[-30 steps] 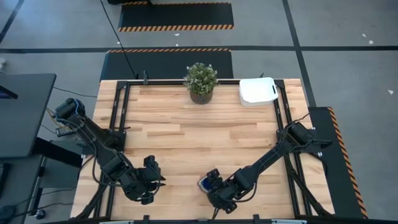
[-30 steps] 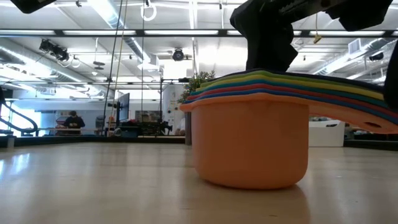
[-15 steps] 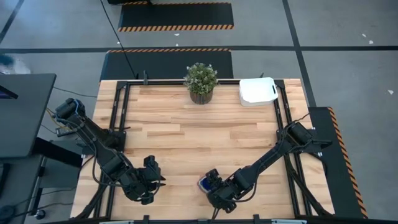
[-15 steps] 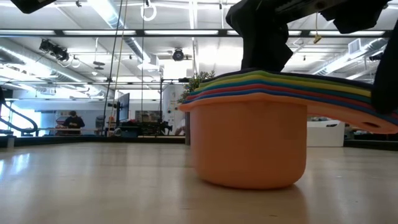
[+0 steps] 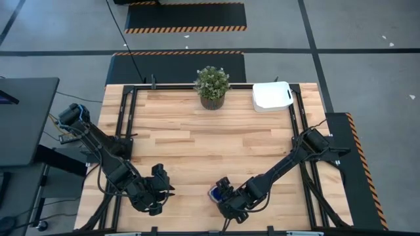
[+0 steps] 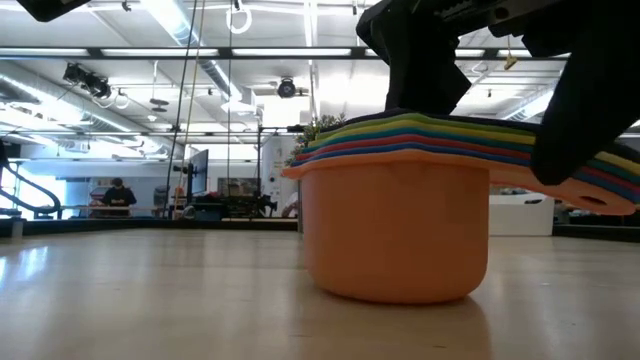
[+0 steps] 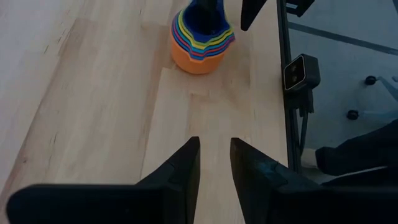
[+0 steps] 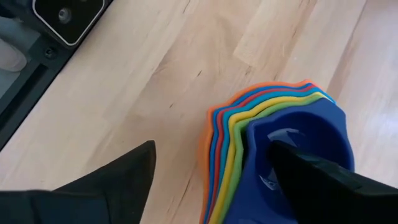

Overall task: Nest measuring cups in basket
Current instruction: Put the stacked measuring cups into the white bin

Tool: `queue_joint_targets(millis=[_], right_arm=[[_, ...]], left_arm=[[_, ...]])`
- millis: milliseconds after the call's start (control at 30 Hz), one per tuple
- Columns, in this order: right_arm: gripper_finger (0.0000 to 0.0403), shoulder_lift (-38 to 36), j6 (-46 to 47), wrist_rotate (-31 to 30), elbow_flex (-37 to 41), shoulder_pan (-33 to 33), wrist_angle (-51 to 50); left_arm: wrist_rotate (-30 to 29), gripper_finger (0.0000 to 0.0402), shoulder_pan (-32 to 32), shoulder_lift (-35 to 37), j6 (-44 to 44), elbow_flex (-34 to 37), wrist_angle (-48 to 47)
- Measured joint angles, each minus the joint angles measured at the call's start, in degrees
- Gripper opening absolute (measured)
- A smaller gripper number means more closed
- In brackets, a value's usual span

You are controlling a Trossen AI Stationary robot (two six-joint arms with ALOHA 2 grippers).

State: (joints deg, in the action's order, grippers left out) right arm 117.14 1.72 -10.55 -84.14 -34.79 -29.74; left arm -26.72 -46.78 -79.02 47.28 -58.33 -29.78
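Right gripper (image 8: 211, 174), fingers open, straddles the nested stack of colourful plastic measuring cups (image 8: 273, 149); it should close squarely before lifting toward the white rectangular plastic basket (image 5: 272, 96). Left gripper (image 7: 214, 163), fingers slightly parted, holds nothing.

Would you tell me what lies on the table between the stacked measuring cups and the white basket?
Only bare wood between the measuring cups and the basket, as the high view shows.
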Motion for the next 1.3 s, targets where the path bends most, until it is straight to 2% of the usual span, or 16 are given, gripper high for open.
queue_joint_targets(millis=[867,1300], right_arm=[[0.0196,0.0,1.2,-0.4,0.0,0.1,0.7],[0.0184,0.0,1.2,-0.3,0.0,0.1,1.4]], left_arm=[[0.0,0.0096,0.0,0.0,0.0,0.0,0.0],[0.0,0.0096,0.0,0.0,0.0,0.0,0.0]])
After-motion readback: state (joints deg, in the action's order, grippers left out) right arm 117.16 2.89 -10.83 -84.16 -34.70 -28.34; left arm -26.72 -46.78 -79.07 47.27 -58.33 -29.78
